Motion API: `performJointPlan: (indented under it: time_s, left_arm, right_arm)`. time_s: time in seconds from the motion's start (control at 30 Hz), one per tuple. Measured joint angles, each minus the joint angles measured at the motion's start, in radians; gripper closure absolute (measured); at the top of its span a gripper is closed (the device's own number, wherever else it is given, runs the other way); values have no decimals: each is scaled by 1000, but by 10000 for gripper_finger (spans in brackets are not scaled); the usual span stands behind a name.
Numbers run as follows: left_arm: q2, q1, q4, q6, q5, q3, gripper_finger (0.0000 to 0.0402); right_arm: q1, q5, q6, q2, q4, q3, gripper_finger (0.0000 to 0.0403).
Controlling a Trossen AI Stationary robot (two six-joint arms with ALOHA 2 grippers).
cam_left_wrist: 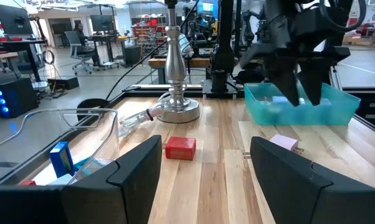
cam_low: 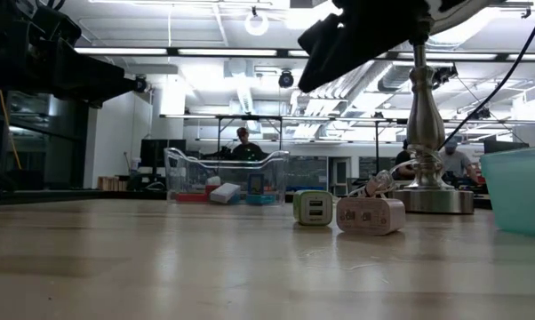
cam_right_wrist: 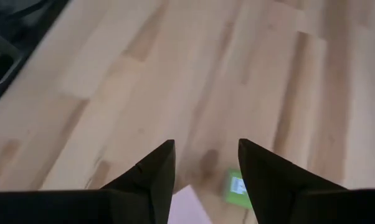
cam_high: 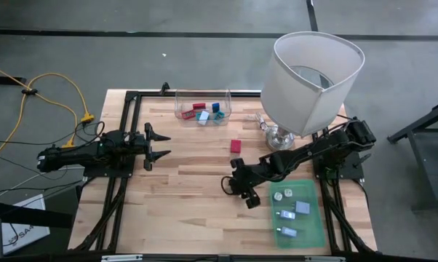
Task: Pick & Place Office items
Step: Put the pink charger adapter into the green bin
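Wood tabletop (cam_high: 190,211): our right gripper (cam_high: 242,191), fingers parted and empty, hangs well above two chargers (cam_low: 349,213), red block (cam_high: 236,145) at 12 o'clock, left gripper (cam_high: 158,144) released, farther off.

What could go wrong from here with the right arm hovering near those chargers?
The right gripper hangs open over two small chargers, a green one and a pale one, lying very close together; closing lower down could catch both or knock one aside. The arm reaches just in front of the lamp, whose shade tilts over it, so lifting might bump the shade. The left gripper waits open at the left side.
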Motion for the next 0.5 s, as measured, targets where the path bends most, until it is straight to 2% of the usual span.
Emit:
performJointPlan:
  time_s: [0.5]
  left_arm:
    - [0, 0, 0, 0, 0, 0, 164]
  right_arm:
    - [-30, -254, -250, 0, -91, 0, 240]
